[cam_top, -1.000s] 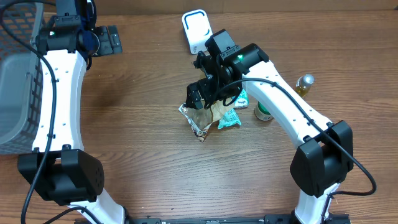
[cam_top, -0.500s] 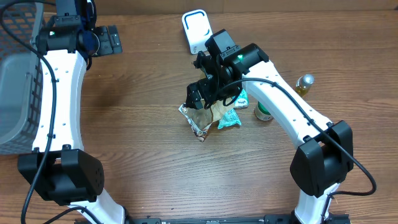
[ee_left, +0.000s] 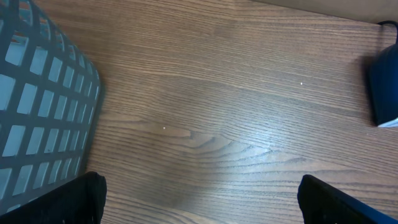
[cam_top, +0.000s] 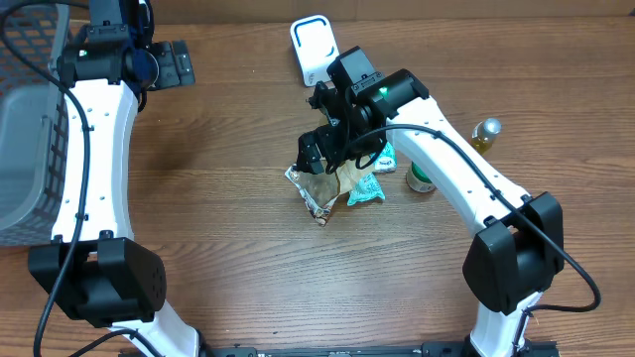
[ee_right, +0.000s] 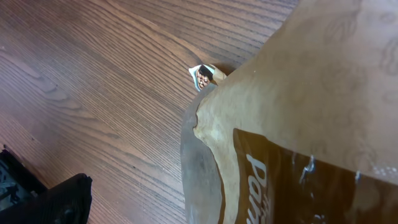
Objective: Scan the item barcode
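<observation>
Hovering over the brown packet [cam_top: 319,190] at mid tabletop, my right fingers [cam_top: 310,151] are spread wide and hold nothing. I should go straight down and pinch one edge, not the teal pack [cam_top: 367,188] at its 3 o'clock. Then I should show its bars to the scanner [cam_top: 311,48] at 12 o'clock. My left fingers [ee_left: 81,202] are spread too, by the basket [cam_top: 20,149] at 9 o'clock. I see nothing in it.

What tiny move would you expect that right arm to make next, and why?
Probably lower the right tool and close it on the brown packet: it hangs open close above the packet, holding nothing, and the white scanner stands farther back.
</observation>
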`<move>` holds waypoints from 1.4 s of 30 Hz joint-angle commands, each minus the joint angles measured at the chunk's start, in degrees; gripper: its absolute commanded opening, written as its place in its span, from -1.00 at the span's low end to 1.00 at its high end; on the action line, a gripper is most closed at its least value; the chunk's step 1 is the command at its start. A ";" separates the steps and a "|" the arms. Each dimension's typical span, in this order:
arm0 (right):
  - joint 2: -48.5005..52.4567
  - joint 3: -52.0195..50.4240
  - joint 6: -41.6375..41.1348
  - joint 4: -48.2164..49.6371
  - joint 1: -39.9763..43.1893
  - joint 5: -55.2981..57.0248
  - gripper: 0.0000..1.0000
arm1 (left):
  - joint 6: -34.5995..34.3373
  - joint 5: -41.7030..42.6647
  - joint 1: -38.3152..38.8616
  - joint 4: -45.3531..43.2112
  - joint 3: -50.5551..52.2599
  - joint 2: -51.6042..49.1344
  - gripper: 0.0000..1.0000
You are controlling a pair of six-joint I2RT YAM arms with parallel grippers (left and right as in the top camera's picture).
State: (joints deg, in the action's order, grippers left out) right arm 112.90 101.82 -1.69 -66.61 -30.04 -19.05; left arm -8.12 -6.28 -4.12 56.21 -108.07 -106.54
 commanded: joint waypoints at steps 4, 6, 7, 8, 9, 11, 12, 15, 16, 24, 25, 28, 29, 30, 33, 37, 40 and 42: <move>-10.84 0.02 -0.02 0.28 2.51 0.15 1.00 | 0.42 -0.28 0.39 0.13 -0.68 -0.85 0.99; -13.42 0.02 -0.02 0.28 3.89 0.15 1.00 | 0.42 -0.28 0.39 0.13 -0.68 -0.85 0.99; -14.78 0.02 -0.02 0.28 4.68 0.15 1.00 | 0.42 -0.28 0.39 0.13 -0.68 -0.85 0.99; -16.06 0.02 -0.02 0.26 5.42 0.15 1.00 | 0.42 -0.26 0.39 0.13 -0.68 -0.85 0.99; -17.49 0.02 -0.02 0.28 6.25 0.15 1.00 | 0.42 -0.28 0.39 0.13 -0.68 -0.85 0.99; -20.17 0.02 -0.02 0.28 7.93 0.15 1.00 | 0.42 -0.28 0.39 0.13 -0.68 -0.85 0.99; -21.29 0.02 -0.02 0.26 8.70 0.15 1.00 | 0.42 -0.28 0.39 0.13 -0.68 -0.85 0.99; -24.72 0.02 -0.02 0.26 11.17 0.15 1.00 | 0.42 -0.28 0.39 0.13 -0.68 -0.85 0.99; -25.77 0.02 -0.02 0.26 11.91 0.15 1.00 | 0.42 -0.26 0.39 0.13 -0.68 -0.85 0.99; -33.16 0.02 -0.02 0.24 14.36 0.15 1.00 | 0.42 -0.26 0.39 0.13 -0.68 -0.85 0.99; -34.05 0.02 -0.04 0.24 14.36 0.15 1.00 | 0.42 -0.28 0.39 0.13 -0.68 -0.85 0.99; -36.63 0.02 -0.02 0.24 14.36 0.15 1.00 | 0.42 -0.28 0.39 0.13 -0.68 -0.85 0.99; -37.42 0.02 -0.02 0.24 14.36 0.15 1.00 | 0.42 -0.26 0.39 0.13 -0.68 -0.85 0.99; -38.45 0.02 -0.02 0.24 14.38 0.15 1.00 | 0.42 -0.26 0.39 0.13 -0.68 -0.85 0.99; -41.48 0.02 -0.02 0.24 14.38 0.15 1.00 | 0.42 -0.28 0.39 0.13 -0.68 -0.85 0.99; -46.95 0.02 2.08 0.37 14.51 3.76 1.00 | 0.42 -0.26 0.39 0.13 -0.68 -0.85 0.99; -51.78 -0.76 2.58 0.02 15.41 8.81 1.00 | 0.42 -0.28 0.39 0.13 -0.68 -0.85 0.99; -57.53 -4.26 4.79 0.11 17.25 8.96 1.00 | 0.42 -0.26 0.39 0.13 -0.68 -0.85 0.99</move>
State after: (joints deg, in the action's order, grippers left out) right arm 61.67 100.82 0.21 -66.39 -14.87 -13.80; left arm -8.12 -6.28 -4.12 56.23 -108.07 -106.54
